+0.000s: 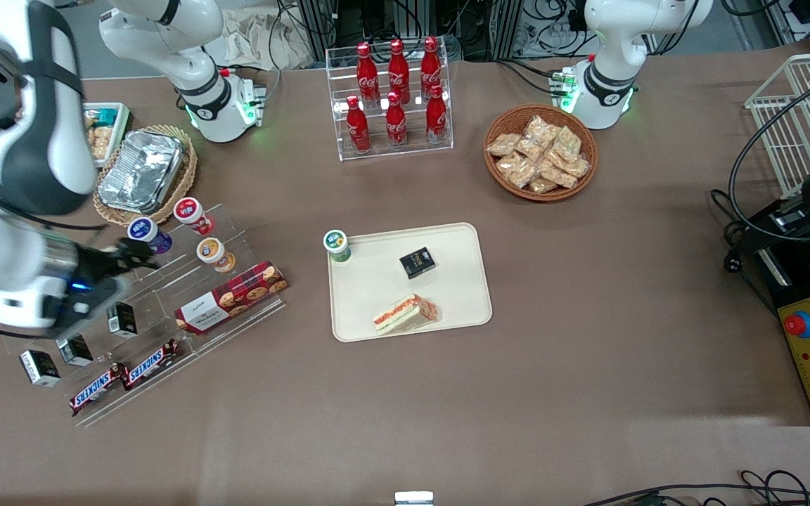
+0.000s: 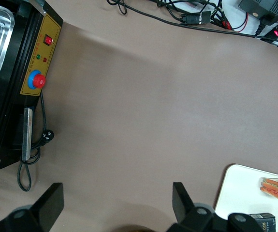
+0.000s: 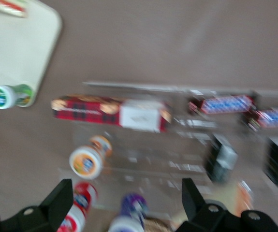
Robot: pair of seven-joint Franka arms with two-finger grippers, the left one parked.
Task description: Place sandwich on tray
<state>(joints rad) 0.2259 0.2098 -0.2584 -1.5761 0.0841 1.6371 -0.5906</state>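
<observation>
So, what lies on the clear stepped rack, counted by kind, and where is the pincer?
Lidded cups: 3
Small black boxes: 3
Snickers bars: 2
Tartan cookie box: 1
Total: 9
The pincer hovers open above the rack, by the purple-lidded cup.

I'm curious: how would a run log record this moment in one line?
sandwich: on tray | gripper: open, empty, above snack rack | task: looks done
</observation>
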